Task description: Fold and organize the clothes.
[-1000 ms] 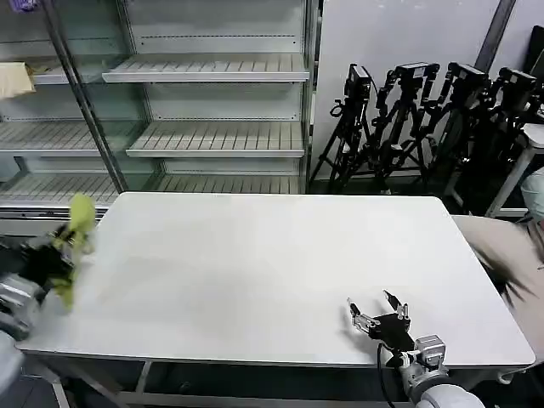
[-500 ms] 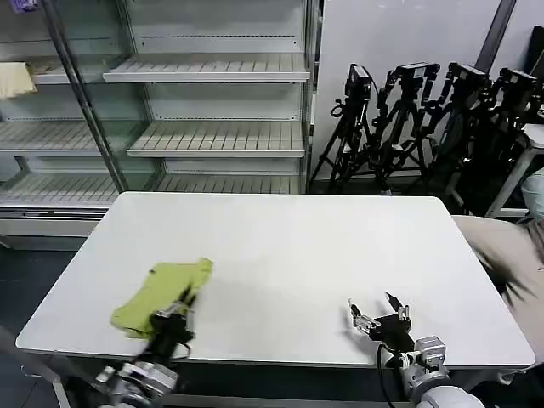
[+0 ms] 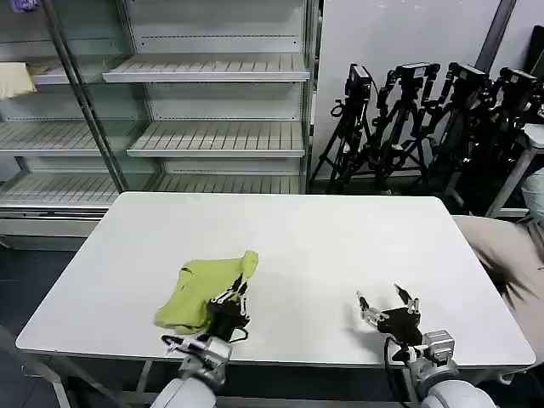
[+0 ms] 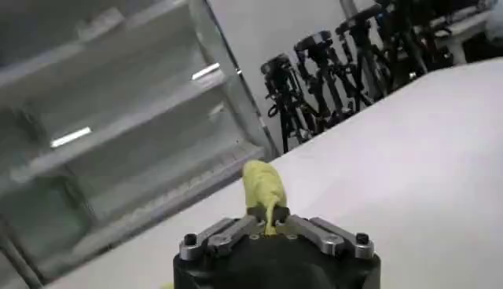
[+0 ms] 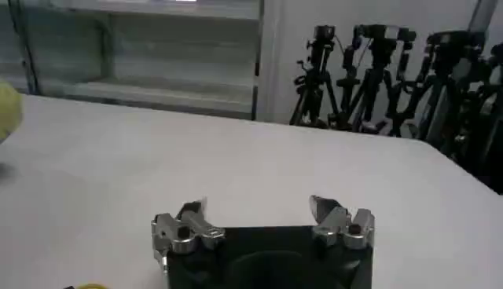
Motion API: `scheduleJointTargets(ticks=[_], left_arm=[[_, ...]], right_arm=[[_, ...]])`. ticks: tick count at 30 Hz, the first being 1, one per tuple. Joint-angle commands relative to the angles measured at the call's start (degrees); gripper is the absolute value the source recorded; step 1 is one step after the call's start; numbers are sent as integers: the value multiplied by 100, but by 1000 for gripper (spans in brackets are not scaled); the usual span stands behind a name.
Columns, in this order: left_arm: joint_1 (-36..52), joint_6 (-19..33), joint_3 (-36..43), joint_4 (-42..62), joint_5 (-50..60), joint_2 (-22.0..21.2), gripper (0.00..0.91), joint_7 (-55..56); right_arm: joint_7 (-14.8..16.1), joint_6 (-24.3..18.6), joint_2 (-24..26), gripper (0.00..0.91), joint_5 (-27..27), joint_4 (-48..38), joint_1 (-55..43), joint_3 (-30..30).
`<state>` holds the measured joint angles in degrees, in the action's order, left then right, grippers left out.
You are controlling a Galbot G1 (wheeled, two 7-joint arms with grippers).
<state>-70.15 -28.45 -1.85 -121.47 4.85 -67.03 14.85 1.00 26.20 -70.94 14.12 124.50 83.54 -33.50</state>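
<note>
A lime yellow-green T-shirt [image 3: 202, 291] lies bunched on the white table [image 3: 280, 246], left of centre near the front edge. My left gripper [image 3: 229, 302] is shut on its right-hand edge; in the left wrist view a fold of the shirt [image 4: 263, 187] rises from between the closed jaws of the left gripper [image 4: 268, 220]. My right gripper [image 3: 389, 304] rests low over the front right of the table, open and holding nothing. In the right wrist view the right gripper [image 5: 259, 209] has its fingers wide apart over bare tabletop, with a sliver of the shirt [image 5: 8, 110] far off at the edge.
Empty glass-fronted shelving [image 3: 212, 102] stands behind the table. A cluster of black tripods [image 3: 433, 110] fills the back right. A pale cream cloth [image 3: 15, 78] lies on a far left shelf. A person's sleeve [image 3: 510, 255] shows at the right edge.
My left gripper has swung in from off the table's left edge to the front, carrying the shirt rightward along the table. The right gripper has shifted only slightly.
</note>
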Motion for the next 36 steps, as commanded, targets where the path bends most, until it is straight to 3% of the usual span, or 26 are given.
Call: scheduleJointTargets(ticks=[1, 3, 4, 5, 6, 7, 10, 16, 20, 23, 25, 28, 33, 36], left_arm=[[784, -461, 570, 596, -1864, -1075, 10, 742], [707, -461, 634, 539, -1906, -1167, 30, 739], [706, -461, 643, 497, -1967, -1193, 191, 748], [717, -463, 662, 455, -2053, -1223, 282, 774], [753, -463, 700, 408, -2210, -1282, 776, 818], [773, -461, 724, 386, -2265, -1298, 907, 829], [899, -459, 909, 304, -2882, -1519, 907, 1055], [1229, -248, 827, 571, -3059, -1992, 907, 934], [1579, -171, 385, 622, -3055, -1871, 907, 673], [1626, 132, -344, 435, -2452, -1134, 907, -298], [1448, 934, -1066, 529, -1550, -470, 907, -959], [955, 1728, -2426, 845, -1408, 463, 907, -1833], [225, 2464, -4078, 1350, -1699, 1017, 907, -2658], [60, 2530, -4390, 1508, -1948, 1088, 907, -2670]], right_arm=[[-346, -69, -72, 907, -62, 73, -513, -70], [-197, -23, -12, 907, -100, 254, -663, -191], [-178, -114, 5, 907, -27, 318, -691, -246], [-172, -291, 38, 907, 56, 383, -743, -313], [-161, -305, 79, 907, 64, 436, -799, -403], [-80, -211, 116, 907, 51, 473, -844, -491], [11, -190, 292, 907, 54, 491, -887, -623], [-40, -217, 206, 907, -88, 385, -682, -541], [-80, -220, 242, 907, -87, 356, -640, -549], [-39, -266, 247, 907, -82, 344, -646, -515], [25, -380, 187, 907, -76, 291, -659, -446], [38, -484, 117, 907, -71, 171, -751, -313], [-41, -445, -27, 907, -184, 58, -998, -48], [-63, -436, -83, 907, -296, 96, -1020, 91]])
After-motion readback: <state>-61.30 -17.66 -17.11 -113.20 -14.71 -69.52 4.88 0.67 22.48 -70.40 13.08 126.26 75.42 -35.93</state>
